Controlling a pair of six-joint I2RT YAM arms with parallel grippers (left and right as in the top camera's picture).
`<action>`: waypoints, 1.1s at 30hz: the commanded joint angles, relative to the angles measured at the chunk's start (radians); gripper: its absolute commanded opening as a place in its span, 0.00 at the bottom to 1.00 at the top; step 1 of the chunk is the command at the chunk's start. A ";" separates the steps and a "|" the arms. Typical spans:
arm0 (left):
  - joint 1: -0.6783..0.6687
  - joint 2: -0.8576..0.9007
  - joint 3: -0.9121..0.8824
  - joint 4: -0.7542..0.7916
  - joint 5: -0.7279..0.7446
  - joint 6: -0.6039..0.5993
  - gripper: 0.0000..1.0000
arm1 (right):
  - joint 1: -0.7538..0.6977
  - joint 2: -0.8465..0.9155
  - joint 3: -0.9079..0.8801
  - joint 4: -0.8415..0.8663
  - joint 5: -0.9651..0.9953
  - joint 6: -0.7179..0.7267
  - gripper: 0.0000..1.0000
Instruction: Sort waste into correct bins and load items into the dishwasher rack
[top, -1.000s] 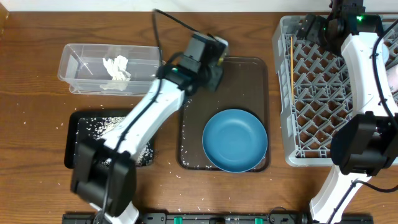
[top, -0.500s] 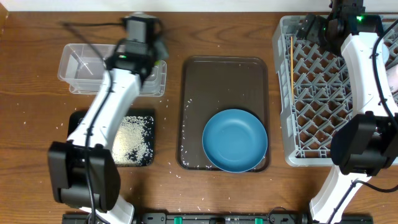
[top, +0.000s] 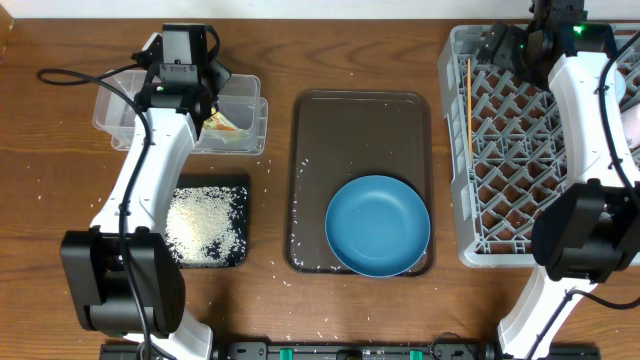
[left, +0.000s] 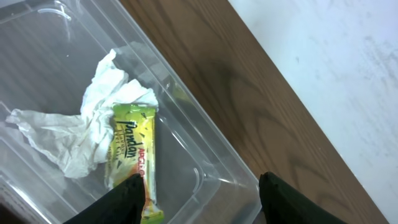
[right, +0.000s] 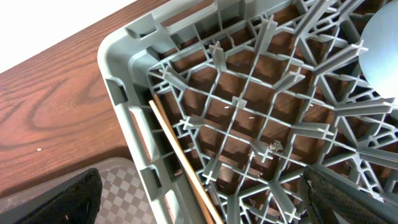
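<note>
My left gripper (left: 202, 208) hangs open over the clear tub (left: 205, 168), one of the bins. The yellow-green wrapper (left: 132, 149) lies loose on the tub's floor against crumpled white paper (left: 68, 134), with its lower end by my left fingertip (left: 127, 202). From overhead, the left gripper (top: 203, 100) is over the tub (top: 255, 130) beside the wrapper (top: 228, 125). Rice (top: 205, 225) is heaped in the black tray (top: 236, 192). A large blue bowl (top: 378, 225) sits on the brown tray. My right gripper (right: 202, 205) is open above the dishwasher rack (right: 124, 68), where a chopstick (right: 180, 155) lies.
The brown serving tray (top: 350, 130) lies mid-table between the bins and the rack (top: 455, 150). The chopstick (top: 469, 100) runs along the rack's left wall. Stray rice grains dot the table near the black tray. A pale rounded dish (right: 380, 43) sits inside the rack.
My left arm swung from the brown tray's far edge over to the clear tub. Its jaws opened and the wrapper now lies in the tub. The right arm has not moved.
</note>
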 joint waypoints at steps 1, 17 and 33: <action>0.031 -0.044 0.006 -0.014 -0.013 -0.008 0.62 | 0.002 0.003 -0.001 -0.001 0.002 0.012 0.99; 0.545 -0.278 0.006 -0.383 -0.013 -0.005 0.82 | 0.000 0.003 -0.001 -0.001 0.002 0.012 0.99; 0.663 -0.265 0.006 -0.508 -0.012 -0.005 0.89 | 0.005 0.003 -0.001 -0.043 -0.559 0.018 0.99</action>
